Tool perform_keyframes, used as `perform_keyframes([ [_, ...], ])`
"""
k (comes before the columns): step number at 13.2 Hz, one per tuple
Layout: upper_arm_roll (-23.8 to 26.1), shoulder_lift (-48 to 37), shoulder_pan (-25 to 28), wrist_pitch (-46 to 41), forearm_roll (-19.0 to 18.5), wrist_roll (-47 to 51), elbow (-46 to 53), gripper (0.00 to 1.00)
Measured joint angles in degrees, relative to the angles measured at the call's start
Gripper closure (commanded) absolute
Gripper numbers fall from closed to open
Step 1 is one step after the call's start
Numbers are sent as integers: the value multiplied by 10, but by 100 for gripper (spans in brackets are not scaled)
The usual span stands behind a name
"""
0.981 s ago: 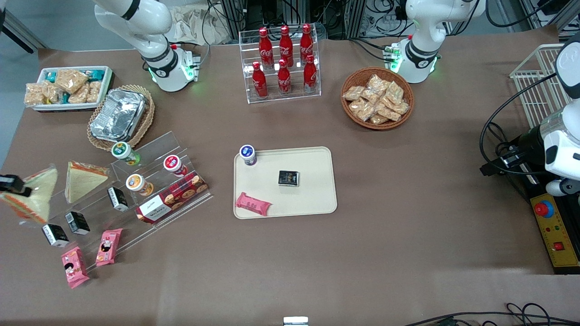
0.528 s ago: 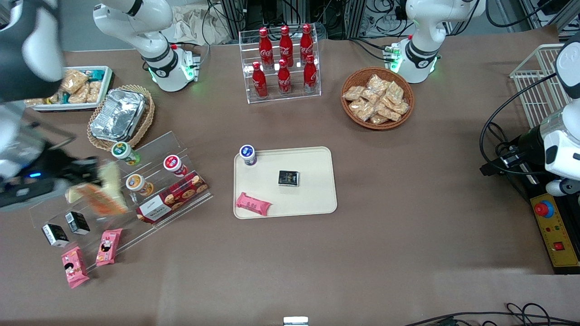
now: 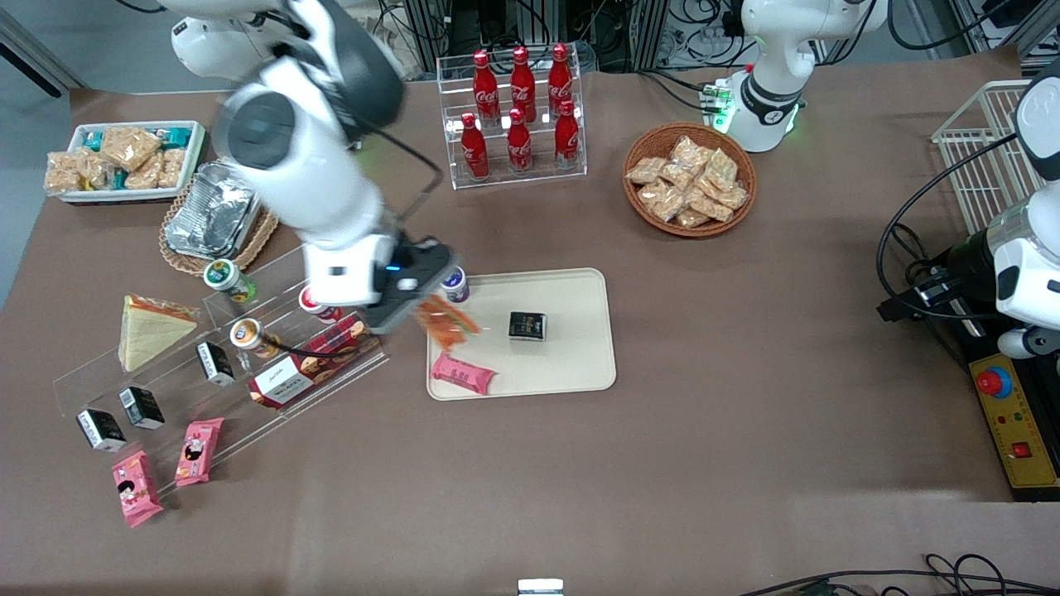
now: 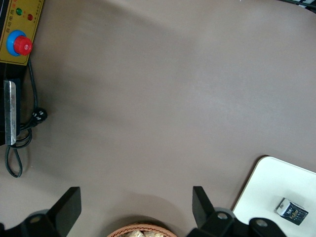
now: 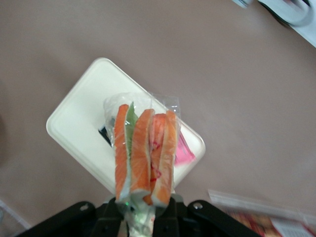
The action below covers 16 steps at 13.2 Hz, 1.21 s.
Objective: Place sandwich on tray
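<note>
- Our hand gripped the sandwich by one end, held in air over the tray edge nearest the working arm.
- To do it well, we judged: carry on to bare tray, clear of cup, pink pack & black box, lower, then let go.
- Wrist cam showed filling edge-on; front view blurred it.

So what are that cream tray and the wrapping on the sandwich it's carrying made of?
The tray looks like smooth matte plastic: even cream colour, rounded corners, a low moulded rim. The sandwich, held in the gripper with its jaws shut on it above the tray, seems wrapped in thin clear plastic film: glossy, crinkled, the orange and green filling showing through.
</note>
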Motion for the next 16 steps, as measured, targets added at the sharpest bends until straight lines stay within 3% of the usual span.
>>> perform_keyframes([
  [7,-1,150,91,173,-54,-58,-2,83],
  [9,-2,176,98,218,-81,-60,-2,83],
  [12,-4,202,98,257,-87,-66,-2,83],
  [14,-4,217,98,271,-94,-69,-2,74],
  [16,-4,226,103,274,-121,-69,-2,73],
])
